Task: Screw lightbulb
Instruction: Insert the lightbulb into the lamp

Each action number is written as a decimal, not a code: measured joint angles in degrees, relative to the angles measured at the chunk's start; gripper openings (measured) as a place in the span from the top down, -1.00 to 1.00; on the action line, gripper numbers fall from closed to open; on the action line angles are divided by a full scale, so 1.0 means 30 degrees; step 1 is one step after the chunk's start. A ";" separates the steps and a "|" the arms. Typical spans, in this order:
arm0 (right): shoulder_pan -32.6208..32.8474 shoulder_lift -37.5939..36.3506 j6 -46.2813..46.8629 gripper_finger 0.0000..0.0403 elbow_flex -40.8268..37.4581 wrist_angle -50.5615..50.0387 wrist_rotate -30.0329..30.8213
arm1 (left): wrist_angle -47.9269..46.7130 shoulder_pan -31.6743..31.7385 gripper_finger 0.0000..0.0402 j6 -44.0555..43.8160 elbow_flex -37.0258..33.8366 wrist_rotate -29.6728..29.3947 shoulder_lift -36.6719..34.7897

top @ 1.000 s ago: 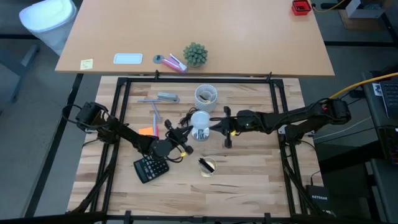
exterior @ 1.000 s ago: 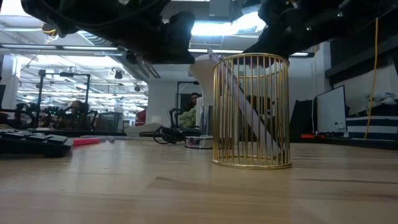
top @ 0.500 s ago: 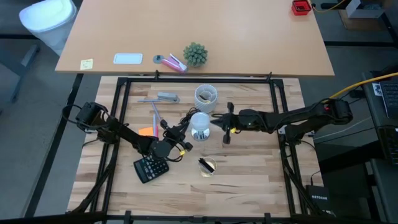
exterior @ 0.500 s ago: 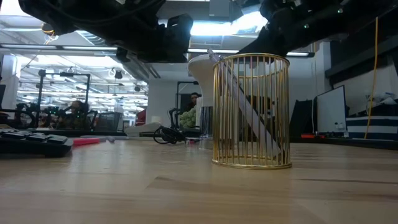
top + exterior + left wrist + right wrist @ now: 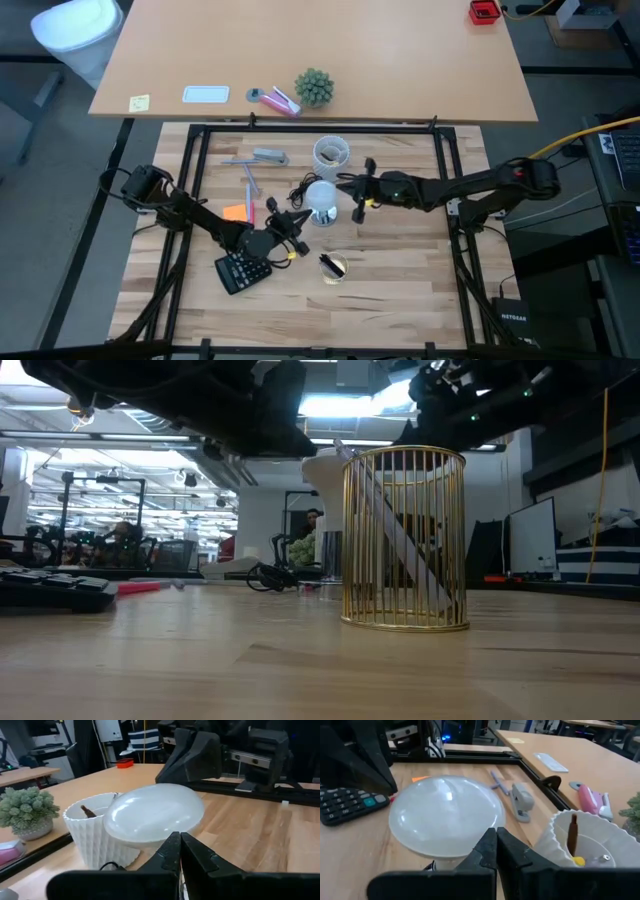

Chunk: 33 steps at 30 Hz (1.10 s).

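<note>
The lightbulb (image 5: 322, 197) is white and stands upright near the table's middle, dome up. Its base is hidden in the wrist views. It looms large in the left wrist view (image 5: 154, 814) and the right wrist view (image 5: 445, 815), and in the low view its dome (image 5: 322, 465) shows behind the gold wire cup. My left gripper (image 5: 298, 217) is shut, with its tips just near-left of the bulb, under the dome's edge (image 5: 175, 837). My right gripper (image 5: 342, 184) is shut, with its tips at the bulb's far-right side (image 5: 492, 832). My left gripper points its shut fingertips at the underside of the bulb's dome (image 5: 172, 831), slanting from the near left. I cannot tell whether they touch it. My right gripper points its shut fingertips at the bulb's lower dome (image 5: 485, 836), from the right. I cannot tell whether they touch it.
A white ribbed cup (image 5: 332, 153) stands just beyond the bulb. A gold wire cup (image 5: 334, 266) and a calculator (image 5: 243, 270) lie nearer. A stapler (image 5: 268, 156), pens (image 5: 250, 185), an orange note (image 5: 237, 211) and a black cord (image 5: 298, 189) lie to the left.
My right gripper has gone a little toward the table's far edge and toward the bulb. The bulb has stayed where it was.
</note>
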 joint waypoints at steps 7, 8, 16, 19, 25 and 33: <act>0.0029 0.0282 0.0028 0.97 0.0000 0.0105 -0.0531 | -0.0311 0.0450 0.99 -0.0501 0.0000 -0.0161 0.0007; 0.0026 0.0282 0.0028 0.97 0.0000 0.0108 -0.0573 | -0.0502 0.0556 0.99 -0.0807 0.0000 -0.0226 0.0007; 0.0007 0.0260 0.0025 0.97 0.0000 0.0047 -0.2160 | -0.1684 0.0759 0.99 -0.1969 -0.0005 -0.2305 -0.0022; 0.0029 0.0253 0.0028 0.97 0.0000 0.0032 -0.2802 | -0.1794 0.0807 0.99 -0.2228 -0.0029 -0.2673 -0.0015; 0.0072 0.0273 0.0028 0.97 0.0000 0.0110 -0.4846 | -0.2614 0.0915 0.99 -0.3508 -0.0029 -0.3270 -0.0007; 0.0065 0.0311 0.0021 0.97 0.0000 0.0173 -0.5591 | -0.3208 0.0876 0.99 -0.4335 -0.0022 -0.3092 0.0058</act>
